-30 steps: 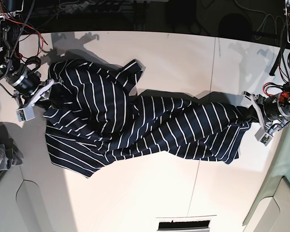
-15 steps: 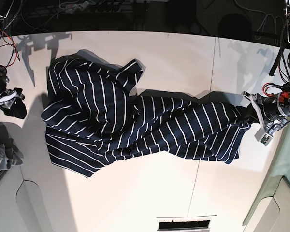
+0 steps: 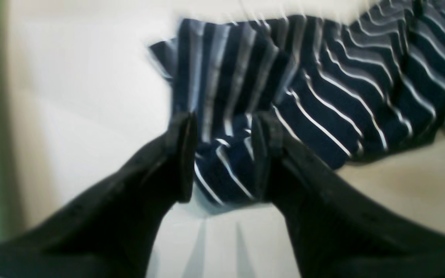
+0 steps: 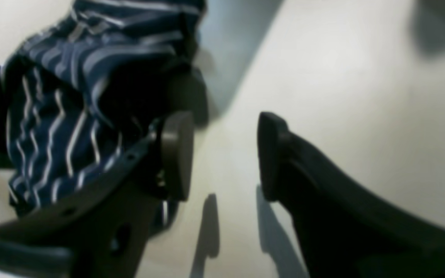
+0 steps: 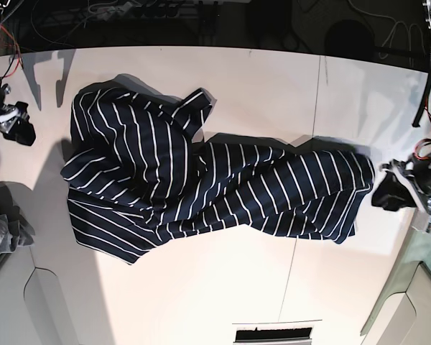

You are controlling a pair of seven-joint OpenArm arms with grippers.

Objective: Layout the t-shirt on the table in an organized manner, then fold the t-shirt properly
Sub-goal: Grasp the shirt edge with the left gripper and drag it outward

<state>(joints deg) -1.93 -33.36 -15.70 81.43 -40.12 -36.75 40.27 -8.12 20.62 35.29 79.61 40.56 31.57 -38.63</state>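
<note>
The t-shirt (image 5: 201, 190) lies stretched across the middle of the table (image 5: 273, 79), dark navy with thin white stripes, and it is far from flat: the wide end towards the base view's left is bunched into overlapping folds with a flap turned up at the top, while the body twists into a narrower band running to the view's right. The stripes swing in different directions from fold to fold. The left gripper (image 5: 392, 194) sits just off the shirt's right-hand edge in the base view, jaws parted; in its wrist view the fabric's edge shows between the two dark fingers (image 3: 180, 154), blurred, and I cannot tell whether they touch it. The right gripper (image 5: 18, 123) hangs well clear at the far left of the base view, jaws apart with bare table between them, a rumpled corner of the shirt just beside one finger (image 4: 176, 154).
</note>
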